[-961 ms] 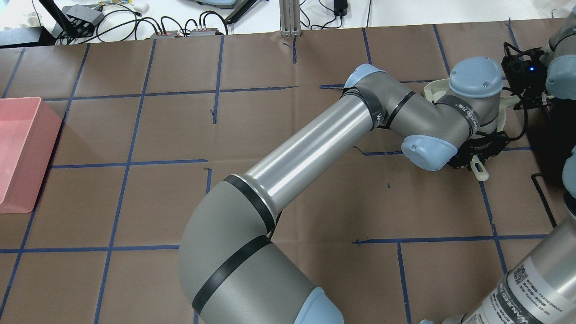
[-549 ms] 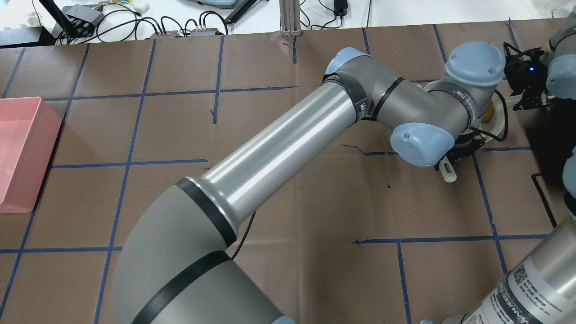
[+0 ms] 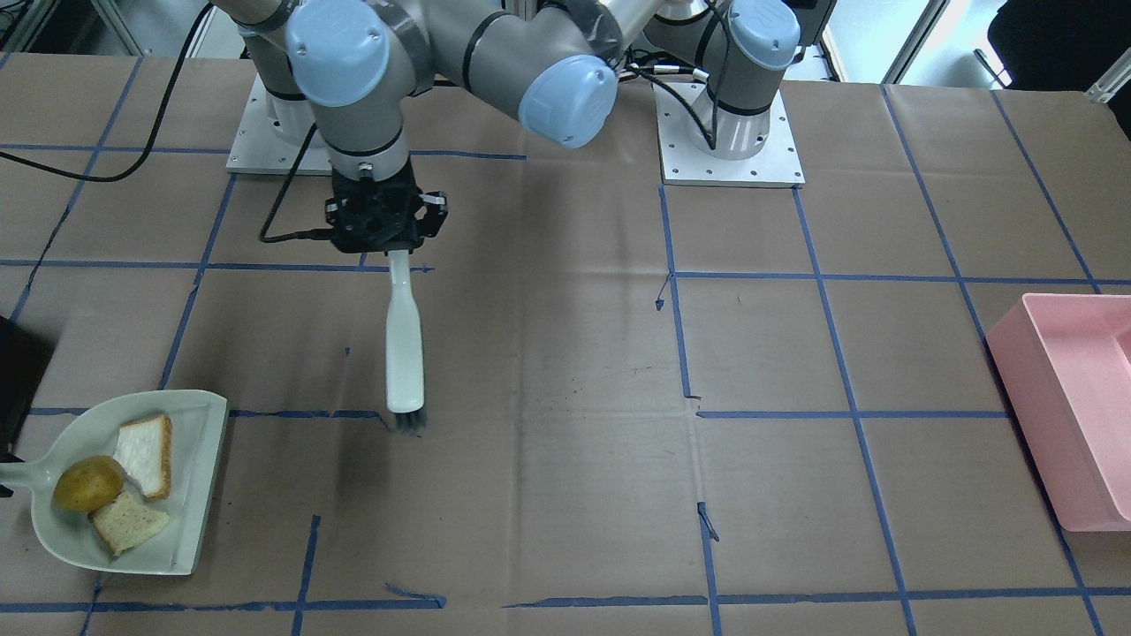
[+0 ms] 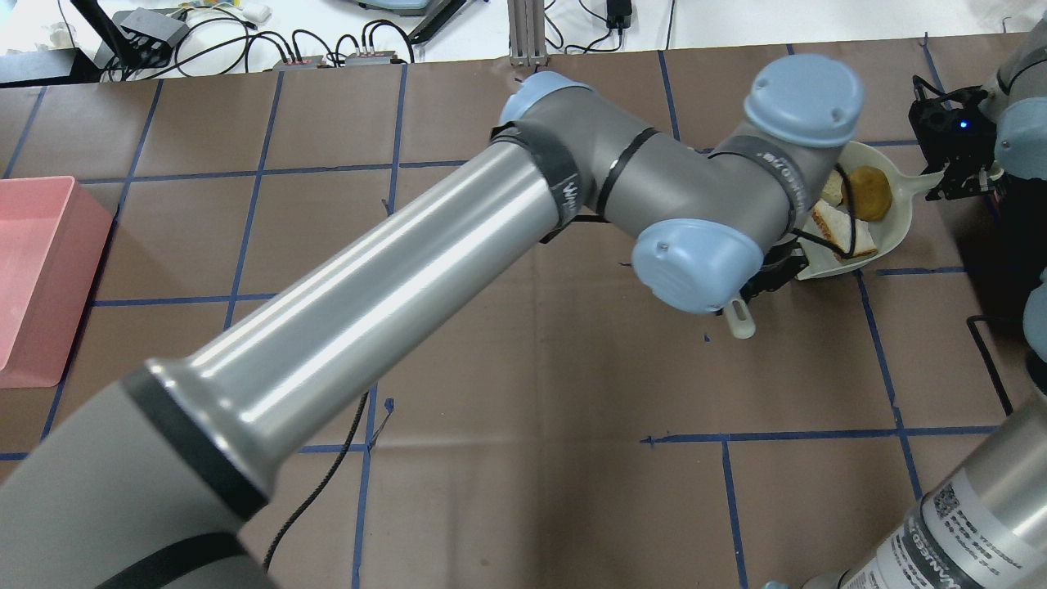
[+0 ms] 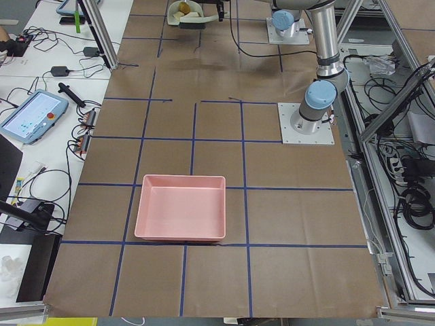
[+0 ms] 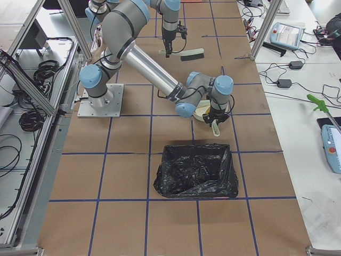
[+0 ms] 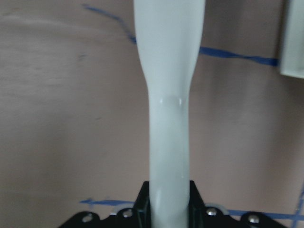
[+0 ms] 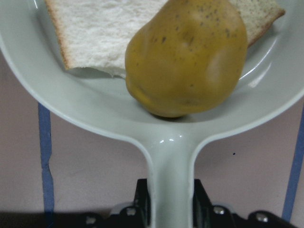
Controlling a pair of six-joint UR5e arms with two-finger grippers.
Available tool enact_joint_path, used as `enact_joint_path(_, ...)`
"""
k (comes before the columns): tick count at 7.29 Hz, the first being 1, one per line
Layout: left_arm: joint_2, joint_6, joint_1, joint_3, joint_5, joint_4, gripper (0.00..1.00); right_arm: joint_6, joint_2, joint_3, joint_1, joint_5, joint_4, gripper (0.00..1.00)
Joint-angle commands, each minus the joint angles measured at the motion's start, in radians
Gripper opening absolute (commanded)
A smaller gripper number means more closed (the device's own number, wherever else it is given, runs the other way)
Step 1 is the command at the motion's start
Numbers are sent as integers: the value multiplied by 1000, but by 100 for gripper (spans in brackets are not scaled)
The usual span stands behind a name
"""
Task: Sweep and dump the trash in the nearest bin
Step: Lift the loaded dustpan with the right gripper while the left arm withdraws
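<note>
While the left gripper (image 3: pixel 395 250) clamped the brush (image 3: pixel 405 353), the right gripper (image 8: pixel 170 206) held the dustpan (image 3: pixel 196 477), the trash (image 3: pixel 88 483) lying just ahead of that gripper.

Trash (image 4: pixel 869 192) in dustpan (image 4: pixel 894 227), far right

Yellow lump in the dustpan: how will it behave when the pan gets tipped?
Probably rolls readily: the yellow lump is rounded and sits loose near the dustpan back wall. Its skin looks smooth, so it likely slides too. The flat bread slices may lag behind.
</note>
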Motion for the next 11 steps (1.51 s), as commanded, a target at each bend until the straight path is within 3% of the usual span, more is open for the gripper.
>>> enact_joint_path(1, 174, 33, 19, -246, -1, 3, 0, 5, -3, -2, 10, 22, 23, 0)
enact_joint_path(3, 274, 30, 7, -472, 0, 84, 0, 30, -29, -3, 38, 22, 53, 0)
enact_joint_path(5, 309, 33, 1, -609, -7, 195, 0, 48, -59, -6, 47, 25, 85, 0)
enact_joint_path(7, 326, 35, -11, -684, -10, 253, 0, 48, -101, -11, 47, 33, 143, 0)
enact_joint_path(11, 345, 33, -74, -706, -4, 304, 0, 54, -229, -15, 43, 30, 250, 0)
